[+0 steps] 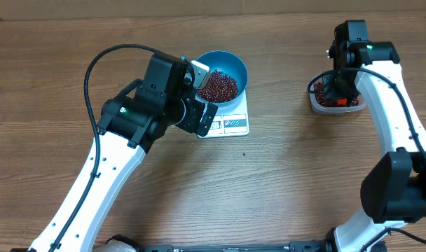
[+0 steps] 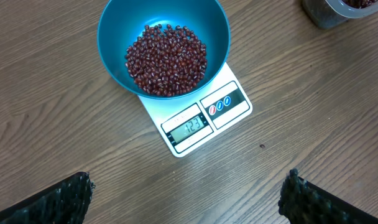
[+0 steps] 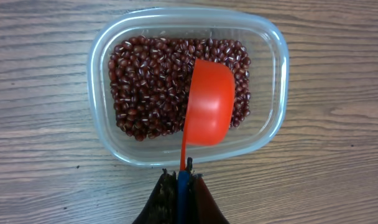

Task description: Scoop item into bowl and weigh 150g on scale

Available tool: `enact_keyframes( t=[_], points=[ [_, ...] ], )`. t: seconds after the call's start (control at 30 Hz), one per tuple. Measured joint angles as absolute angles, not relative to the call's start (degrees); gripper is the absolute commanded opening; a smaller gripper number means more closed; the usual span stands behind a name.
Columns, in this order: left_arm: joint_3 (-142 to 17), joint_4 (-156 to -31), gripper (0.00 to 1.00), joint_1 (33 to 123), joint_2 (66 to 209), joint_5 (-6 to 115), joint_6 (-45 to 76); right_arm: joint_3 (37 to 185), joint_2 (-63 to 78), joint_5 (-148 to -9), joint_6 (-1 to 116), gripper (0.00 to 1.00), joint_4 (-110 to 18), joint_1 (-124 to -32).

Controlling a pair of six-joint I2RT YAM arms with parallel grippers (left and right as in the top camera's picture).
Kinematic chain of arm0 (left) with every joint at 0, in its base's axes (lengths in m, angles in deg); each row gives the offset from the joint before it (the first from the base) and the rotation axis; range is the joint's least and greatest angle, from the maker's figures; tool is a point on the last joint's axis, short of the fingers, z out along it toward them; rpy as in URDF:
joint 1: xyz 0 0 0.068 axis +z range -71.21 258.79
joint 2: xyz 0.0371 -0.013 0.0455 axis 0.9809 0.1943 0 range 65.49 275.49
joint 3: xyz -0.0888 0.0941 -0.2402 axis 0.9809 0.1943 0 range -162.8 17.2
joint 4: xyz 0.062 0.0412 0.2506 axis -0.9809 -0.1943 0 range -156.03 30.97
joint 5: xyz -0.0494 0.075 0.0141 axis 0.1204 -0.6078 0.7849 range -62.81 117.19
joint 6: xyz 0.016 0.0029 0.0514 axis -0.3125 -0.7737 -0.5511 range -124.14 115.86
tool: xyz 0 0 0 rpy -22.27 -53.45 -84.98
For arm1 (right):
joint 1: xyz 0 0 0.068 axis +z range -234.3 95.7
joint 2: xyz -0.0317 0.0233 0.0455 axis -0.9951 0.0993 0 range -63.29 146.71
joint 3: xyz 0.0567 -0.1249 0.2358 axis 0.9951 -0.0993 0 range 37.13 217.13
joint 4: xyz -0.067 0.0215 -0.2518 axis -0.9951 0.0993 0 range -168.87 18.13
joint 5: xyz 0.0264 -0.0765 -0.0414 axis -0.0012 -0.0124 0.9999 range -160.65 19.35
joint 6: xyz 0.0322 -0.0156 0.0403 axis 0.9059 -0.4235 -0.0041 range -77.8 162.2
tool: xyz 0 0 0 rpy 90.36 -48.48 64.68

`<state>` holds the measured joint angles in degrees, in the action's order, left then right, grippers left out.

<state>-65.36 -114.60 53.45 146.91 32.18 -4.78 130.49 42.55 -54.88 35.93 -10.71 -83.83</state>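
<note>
Overhead: blue bowl of beans on scale, left gripper just beside.
Left wrist: jaws spread wide, holding nothing.
Right wrist: right gripper clamped on red scoop handle, over more beans in tub.
Probably loose, light, prone to rolling; best lifted by scoop, not pinched.

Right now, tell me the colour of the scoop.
Plain orange-red. The scoop shows best in the right wrist view.

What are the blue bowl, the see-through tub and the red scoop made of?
The bowl looks like smooth plastic, evenly blue with a soft sheen, though it might be enamel. The tub is clear, slightly cloudy plastic: the wood grain shows through its rim. The scoop seems to be glossy red plastic, moulded in one piece.
</note>
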Motion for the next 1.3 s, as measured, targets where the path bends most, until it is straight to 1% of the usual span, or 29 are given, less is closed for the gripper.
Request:
enact_keyframes(
  t=[0.37,0.67,0.97,1.3],
  points=[
    [-65.36,-114.60,1.00,53.45,146.91,32.18,-4.78,130.49,47.03,-55.49,33.62,0.04,-10.58,-83.83],
    [-65.36,-114.60,1.00,53.45,146.91,32.18,-4.76,130.49,47.56,-64.65,30.60,0.04,-11.34,-84.73],
    [-65.36,-114.60,1.00,53.45,146.91,32.18,-4.78,130.49,47.56,-77.15,28.92,0.04,-11.39,-91.79],
    [-65.36,-114.60,1.00,53.45,146.91,32.18,-4.76,130.42,47.66,-89.87,24.00,0.04,-10.84,-99.50]
  ],
)
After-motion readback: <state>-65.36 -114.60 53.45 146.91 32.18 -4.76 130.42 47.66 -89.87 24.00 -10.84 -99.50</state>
